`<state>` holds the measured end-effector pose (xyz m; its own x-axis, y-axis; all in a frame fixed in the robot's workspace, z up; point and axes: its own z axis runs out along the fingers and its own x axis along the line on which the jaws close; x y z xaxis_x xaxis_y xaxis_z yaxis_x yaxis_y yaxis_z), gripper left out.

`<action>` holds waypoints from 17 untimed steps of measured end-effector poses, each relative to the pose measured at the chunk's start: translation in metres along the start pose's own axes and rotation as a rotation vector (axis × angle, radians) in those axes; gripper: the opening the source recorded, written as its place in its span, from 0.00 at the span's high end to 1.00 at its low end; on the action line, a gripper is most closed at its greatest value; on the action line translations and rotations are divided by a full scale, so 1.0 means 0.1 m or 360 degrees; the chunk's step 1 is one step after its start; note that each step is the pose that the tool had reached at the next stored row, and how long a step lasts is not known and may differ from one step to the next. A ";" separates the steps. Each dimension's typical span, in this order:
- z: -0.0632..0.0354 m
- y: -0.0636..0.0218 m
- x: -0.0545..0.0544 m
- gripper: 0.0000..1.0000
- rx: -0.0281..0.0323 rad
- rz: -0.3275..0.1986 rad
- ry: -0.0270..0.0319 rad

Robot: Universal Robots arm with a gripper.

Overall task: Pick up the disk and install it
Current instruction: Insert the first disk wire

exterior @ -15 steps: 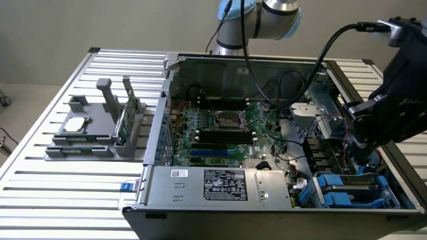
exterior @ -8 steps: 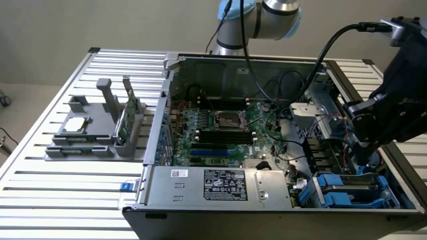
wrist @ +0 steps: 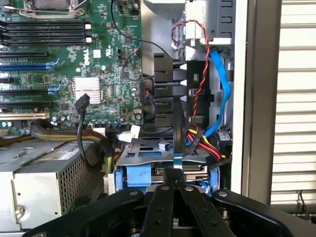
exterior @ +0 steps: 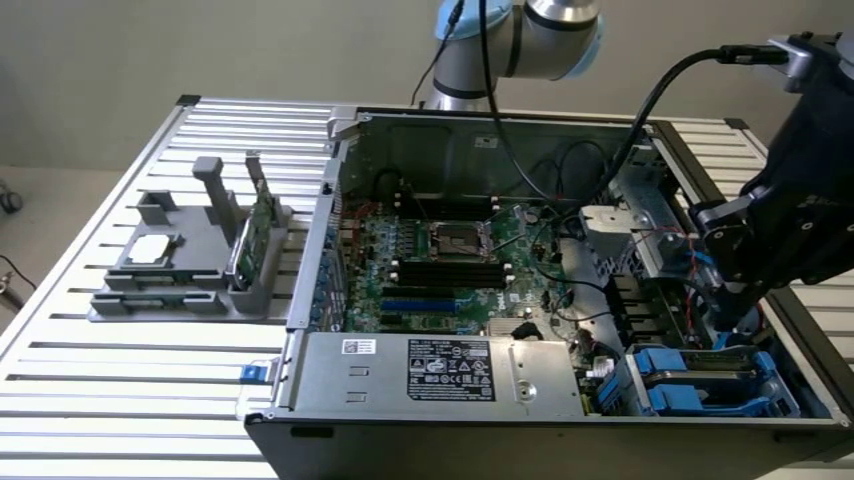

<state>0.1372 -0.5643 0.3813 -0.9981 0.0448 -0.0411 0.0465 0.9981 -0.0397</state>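
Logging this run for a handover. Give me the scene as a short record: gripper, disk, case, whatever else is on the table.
gripper: low inside the case, at the exterior view's right
disk: blue-framed, lying in that corner beneath the gripper; grip cannot be told
case: open, motherboard exposed, power supply at near edge
fixture: grey, at the exterior view's left, holds silver chip and green card
table: slatted metal

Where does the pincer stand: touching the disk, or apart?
Cannot tell. In the wrist view the pincer overlaps the near edge of the disk, but neither contact nor a gap is plain; the exterior view settles nothing either.
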 end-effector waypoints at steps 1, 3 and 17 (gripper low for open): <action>0.002 0.000 0.00 0.89 -0.00007 0.0013 -0.00085; 0.001 0.002 0.00 0.89 -0.00006 0.0040 -0.00262; 0.001 0.008 0.00 0.89 -0.00002 0.0256 -0.00906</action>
<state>0.1372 -0.5635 0.3811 -0.9740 0.2015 -0.1035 0.2054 0.9783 -0.0280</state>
